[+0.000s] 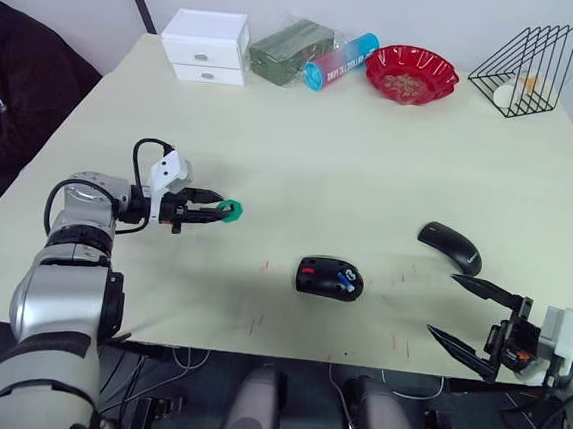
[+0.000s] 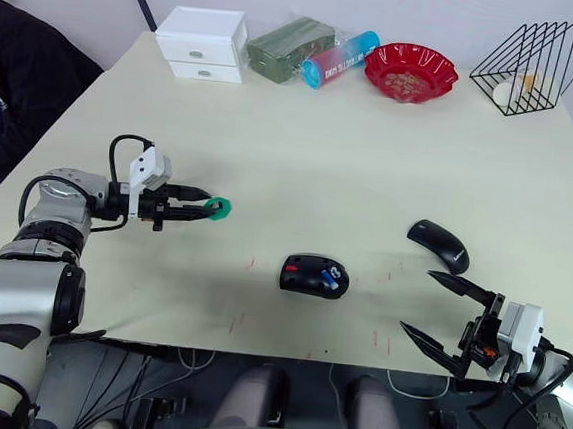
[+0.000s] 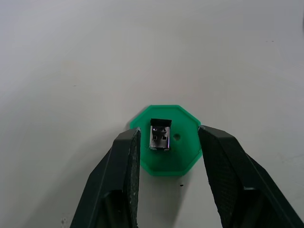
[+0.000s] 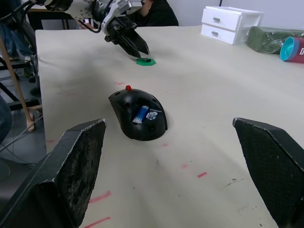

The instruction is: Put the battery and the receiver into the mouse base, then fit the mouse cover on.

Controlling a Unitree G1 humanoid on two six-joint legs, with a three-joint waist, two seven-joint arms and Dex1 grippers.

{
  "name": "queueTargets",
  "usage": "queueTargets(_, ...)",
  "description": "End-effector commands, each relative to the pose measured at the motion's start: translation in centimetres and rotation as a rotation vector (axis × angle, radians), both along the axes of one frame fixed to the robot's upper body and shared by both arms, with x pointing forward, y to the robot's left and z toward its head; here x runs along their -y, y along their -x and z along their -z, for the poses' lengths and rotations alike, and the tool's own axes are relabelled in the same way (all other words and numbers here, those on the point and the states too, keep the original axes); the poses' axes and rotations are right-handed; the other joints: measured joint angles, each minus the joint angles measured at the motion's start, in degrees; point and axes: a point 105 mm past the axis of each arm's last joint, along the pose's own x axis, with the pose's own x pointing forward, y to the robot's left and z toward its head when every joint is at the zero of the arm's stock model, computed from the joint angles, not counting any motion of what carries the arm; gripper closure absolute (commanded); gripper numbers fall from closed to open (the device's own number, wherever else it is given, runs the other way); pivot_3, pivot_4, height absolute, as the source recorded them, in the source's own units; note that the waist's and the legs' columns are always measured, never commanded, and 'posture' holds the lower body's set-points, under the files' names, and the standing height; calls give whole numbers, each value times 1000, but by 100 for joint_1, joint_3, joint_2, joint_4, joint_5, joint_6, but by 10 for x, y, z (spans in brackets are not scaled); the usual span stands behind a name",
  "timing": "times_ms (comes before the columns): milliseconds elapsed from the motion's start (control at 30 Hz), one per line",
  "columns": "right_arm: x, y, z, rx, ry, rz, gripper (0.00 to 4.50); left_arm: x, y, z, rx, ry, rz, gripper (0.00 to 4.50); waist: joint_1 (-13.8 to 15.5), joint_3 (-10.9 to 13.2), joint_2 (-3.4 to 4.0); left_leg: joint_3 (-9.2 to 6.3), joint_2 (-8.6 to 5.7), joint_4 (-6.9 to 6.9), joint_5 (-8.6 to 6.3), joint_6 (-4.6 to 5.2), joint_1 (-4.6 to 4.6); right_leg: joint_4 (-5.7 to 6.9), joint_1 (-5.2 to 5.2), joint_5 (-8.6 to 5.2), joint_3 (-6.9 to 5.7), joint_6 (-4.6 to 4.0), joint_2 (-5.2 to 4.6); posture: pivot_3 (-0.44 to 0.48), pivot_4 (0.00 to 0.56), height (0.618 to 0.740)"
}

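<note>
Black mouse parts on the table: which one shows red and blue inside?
The mouse base, at the table's front middle; the mouse cover, nearer the right hand, is plain black.

Both end effectors (image 3: 167, 156) (image 1: 469, 313) agape.

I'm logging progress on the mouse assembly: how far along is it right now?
Done: the battery already lies in the mouse base. In hand: the left gripper is open around the receiver, which stands in a green disc on the table, not yet gripped. Left: placing the receiver in the base and fitting the mouse cover, which lies apart near the open, empty right gripper.
</note>
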Motion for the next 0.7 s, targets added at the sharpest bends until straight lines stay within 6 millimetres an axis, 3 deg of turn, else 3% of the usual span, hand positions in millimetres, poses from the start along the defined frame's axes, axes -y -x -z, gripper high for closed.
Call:
queueTargets(33,0,1,-9,44,10,-4,0,-2,-3,-4,19,-7,-19,2454,-1,0,0,0,0,0,0,0,0,0,0,0,0,0,0,0,150,740)
queueTargets(600,2,2,-9,44,20,3,0,0,-2,8,0,-26,-28,2454,0,-1,0,0,0,0,0,0,1,1,0,0,0,0,0,0,150,740)
queueTargets(700,2,2,-10,45,20,4,0,1,-1,9,-6,-25,-21,3293,0,-1,-1,1,0,0,0,0,1,1,0,0,0,0,0,0,150,740)
